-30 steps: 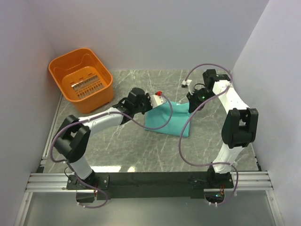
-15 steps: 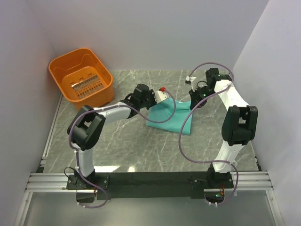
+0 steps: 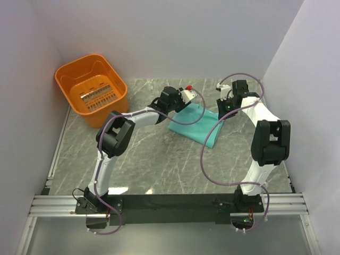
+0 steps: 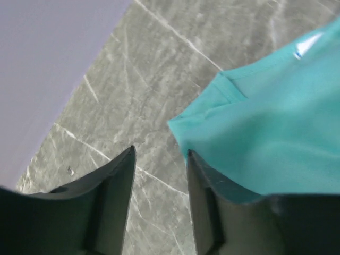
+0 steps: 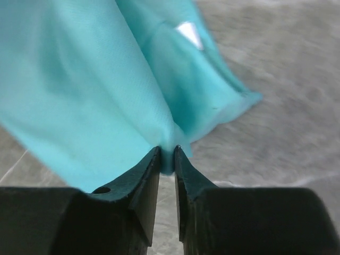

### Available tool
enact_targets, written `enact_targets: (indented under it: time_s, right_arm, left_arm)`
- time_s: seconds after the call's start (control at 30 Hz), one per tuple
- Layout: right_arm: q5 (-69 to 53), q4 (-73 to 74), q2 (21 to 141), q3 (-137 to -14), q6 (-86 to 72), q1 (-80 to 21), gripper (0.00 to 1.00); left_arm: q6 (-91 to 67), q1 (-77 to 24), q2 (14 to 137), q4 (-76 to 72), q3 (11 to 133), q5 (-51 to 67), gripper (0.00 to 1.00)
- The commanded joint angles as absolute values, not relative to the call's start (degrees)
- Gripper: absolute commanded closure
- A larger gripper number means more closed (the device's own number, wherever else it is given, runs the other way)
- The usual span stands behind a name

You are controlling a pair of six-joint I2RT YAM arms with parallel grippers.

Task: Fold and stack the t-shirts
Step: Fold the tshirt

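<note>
Overview from the top camera: we see one t-shirt (image 3: 194, 125) lying folded on the marble table (image 3: 149, 159), right of centre and between the two grippers. Its long axis slants from far-left to near-right, and its near-right corner comes to a point. We cannot make out the neck or label in this view. The left gripper (image 3: 186, 98) sits at the far-left corner of the cloth. The right gripper (image 3: 219, 114) sits at its right edge. An orange basket (image 3: 74, 62) stands well apart at the far-left corner of the table.

Left wrist camera: the left gripper (image 4: 160, 154) has its fingers spread, and only bare table (image 4: 159, 69) shows in the gap between them. The t-shirt (image 4: 265, 133) fills the right of the picture. A hemmed corner points left toward the gap, and the cloth edge runs along the outside of the right-hand finger (image 4: 204, 202). Nothing is gripped. A small white label (image 4: 305, 45) shows at the upper right. The wall (image 4: 48, 64) is at the upper left.

Right wrist camera: the right gripper (image 5: 167, 154) has its fingers almost pressed together, and they pinch a thin fold at the edge of the t-shirt (image 5: 79, 90). The cloth stretches away from the fingertips, so its length runs up the picture. The white label (image 5: 188, 33) lies at the far end. The table (image 5: 287, 106) shows on the right.
</note>
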State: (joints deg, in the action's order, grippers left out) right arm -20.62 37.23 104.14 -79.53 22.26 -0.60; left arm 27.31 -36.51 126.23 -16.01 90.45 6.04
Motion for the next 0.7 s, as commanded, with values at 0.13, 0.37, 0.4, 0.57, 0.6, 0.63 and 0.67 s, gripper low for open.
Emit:
enact_targets:
  time_s: [0.13,0.37,0.4,0.57,0.6,0.63,0.67]
  right_arm:
    - [-13.0,24.9,94.1,-75.3,11.8,2.6,0.56]
    - [-32.7,32.5,97.1,-76.6,17.6,7.5,0.41]
    - [-35.7,34.3,97.6,-76.7,19.9,7.5,0.42]
    - [-47.4,44.9,102.6,-80.0,30.7,2.1,0.62]
    - [-47.4,44.7,104.7,-80.7,29.5,1.6,0.65]
    - [-47.0,44.1,105.9,-81.5,27.2,1.1,0.69]
    - [-45.7,43.7,107.1,-83.3,25.6,0.8,0.73]
  left_arm:
    - [20.6,-36.6,119.9,-17.9,92.4,-2.3,0.29]
    - [12.3,-36.4,106.6,-8.9,79.8,1.0,0.28]
    - [11.0,-36.5,105.7,-7.5,78.3,1.6,0.29]
    - [5.6,-37.3,101.6,-9.8,68.8,12.3,0.31]
    - [5.7,-38.4,102.0,-10.5,68.4,13.3,0.31]
    - [5.7,-39.0,102.7,-10.1,68.6,14.0,0.31]
    - [5.7,-39.5,104.7,-9.5,70.1,14.0,0.31]
